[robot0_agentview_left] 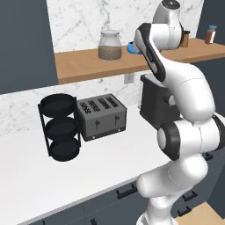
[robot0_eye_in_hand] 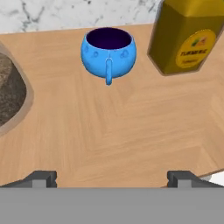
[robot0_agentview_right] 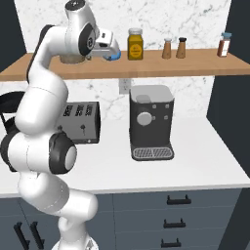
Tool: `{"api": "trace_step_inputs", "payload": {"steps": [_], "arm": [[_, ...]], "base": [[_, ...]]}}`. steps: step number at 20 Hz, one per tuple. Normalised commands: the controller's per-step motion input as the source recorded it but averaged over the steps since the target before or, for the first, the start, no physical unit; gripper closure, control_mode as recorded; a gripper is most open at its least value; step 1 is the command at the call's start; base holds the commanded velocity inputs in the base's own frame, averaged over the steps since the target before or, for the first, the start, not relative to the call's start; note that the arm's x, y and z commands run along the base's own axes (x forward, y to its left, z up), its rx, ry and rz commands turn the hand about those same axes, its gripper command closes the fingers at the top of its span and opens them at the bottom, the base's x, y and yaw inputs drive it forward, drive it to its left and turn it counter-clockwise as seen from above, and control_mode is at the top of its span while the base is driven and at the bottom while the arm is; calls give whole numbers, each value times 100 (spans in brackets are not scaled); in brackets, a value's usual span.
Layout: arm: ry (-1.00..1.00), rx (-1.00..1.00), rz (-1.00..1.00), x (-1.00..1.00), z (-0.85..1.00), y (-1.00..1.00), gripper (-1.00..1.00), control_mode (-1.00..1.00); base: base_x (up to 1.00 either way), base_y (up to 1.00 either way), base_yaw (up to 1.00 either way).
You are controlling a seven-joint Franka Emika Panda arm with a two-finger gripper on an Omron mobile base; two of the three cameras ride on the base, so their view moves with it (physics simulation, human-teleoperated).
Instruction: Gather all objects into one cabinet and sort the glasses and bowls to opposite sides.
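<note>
Sitting on the light wooden shelf (robot0_eye_in_hand: 131,131) is a small bright-blue cup (robot0_eye_in_hand: 108,52), upright, its dark inside showing and its little handle turned toward the hand camera. It stands near the marble wall, between a yellow turmeric jar (robot0_eye_in_hand: 188,37) just to one side and a big glass jar (robot0_agentview_left: 109,45) with brownish contents on the other; it touches neither. From the right base view the cup (robot0_agentview_right: 114,56) peeks out just past the gripper (robot0_agentview_right: 108,46), and from the left base view a sliver of blue (robot0_agentview_left: 132,47) shows behind the arm's forearm. The gripper (robot0_eye_in_hand: 113,178) hovers short of the cup with its two dark fingertips (robot0_eye_in_hand: 41,178) spread wide apart, nothing between them, bare shelf wood lying between the tips and the cup. Farther along the shelf stand two brown shakers (robot0_agentview_right: 174,48) and a small spice bottle (robot0_agentview_right: 223,45) with red-brown contents and a white label. Below, on the white counter (robot0_agentview_left: 52,176), sit a black three-tier round rack (robot0_agentview_left: 60,127), a dark toaster (robot0_agentview_left: 102,116) beside it, and a dark coffee machine (robot0_agentview_right: 151,122). Dark slate-blue cabinet fronts (robot0_agentview_right: 176,215) with black handles run under the counter.
</note>
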Motion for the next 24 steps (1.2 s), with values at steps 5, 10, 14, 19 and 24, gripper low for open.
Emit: {"api": "trace_step_inputs", "payload": {"steps": [5,10,14,19,24], "arm": [[-10,0,0,19,-10,0,-100,-100],[2,0,0,50,6,0,-100,-100],[10,0,0,50,12,0,-100,-100],[14,0,0,36,11,0,-100,-100],[14,0,0,44,16,0,-100,-100]], "base": [[0,0,0],[0,0,0],[0,0,0],[0,0,0],[0,0,0]]}}
